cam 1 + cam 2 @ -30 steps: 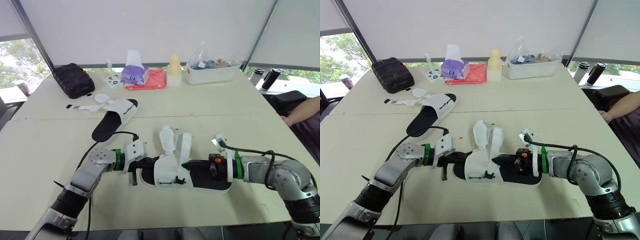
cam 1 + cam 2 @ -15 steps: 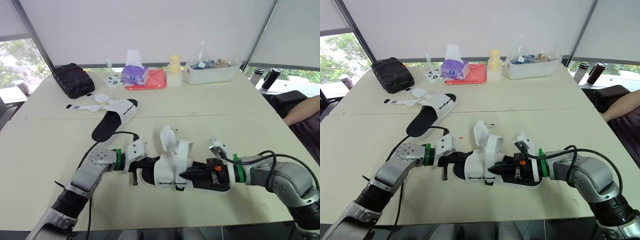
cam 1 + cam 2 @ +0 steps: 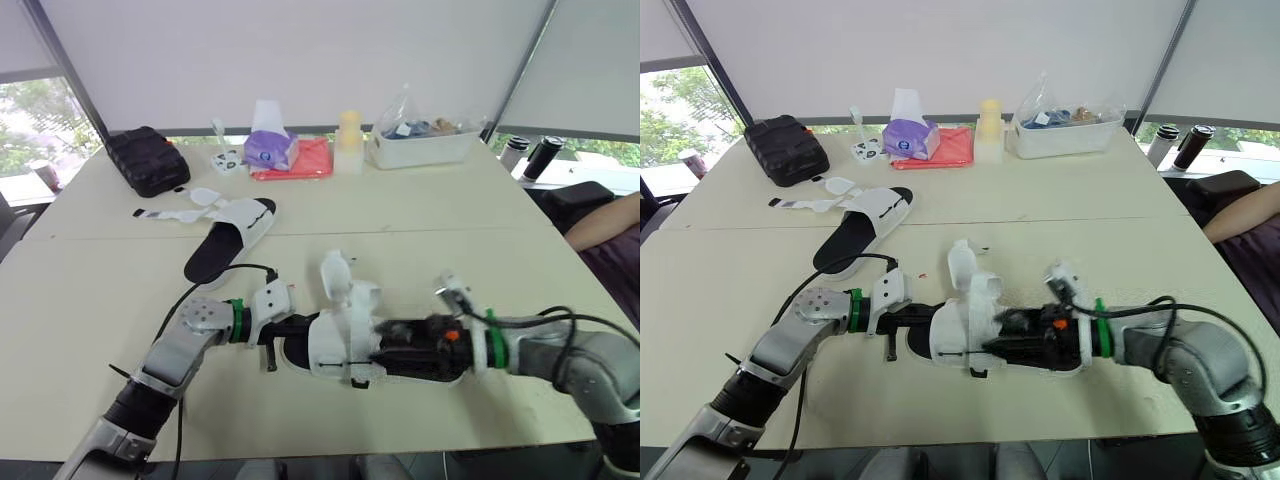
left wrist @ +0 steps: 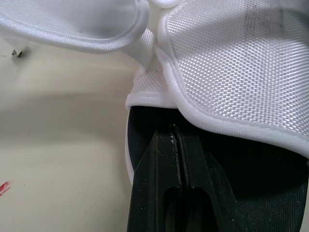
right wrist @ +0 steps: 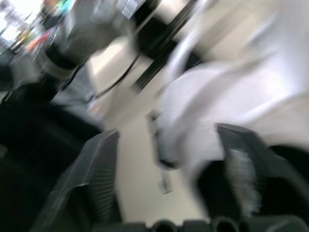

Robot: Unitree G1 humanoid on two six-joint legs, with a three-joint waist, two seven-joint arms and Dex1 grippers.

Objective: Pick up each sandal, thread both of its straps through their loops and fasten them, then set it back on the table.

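White sandal (image 3: 335,347) lies btwn L gripper (image 4: 175,135), pinched closed at toe, & R gripper (image 5: 166,135), spread wide at strap.

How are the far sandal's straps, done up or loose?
Loose: the straps of the far sandal lie spread flat on the table beside it, not closed over it.

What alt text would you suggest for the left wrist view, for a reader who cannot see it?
Close-up of the left gripper, its two black fingers closed together, tips over the black footbed of a sandal, right at the edge of its white mesh straps. The beige table shows beside the sandal.
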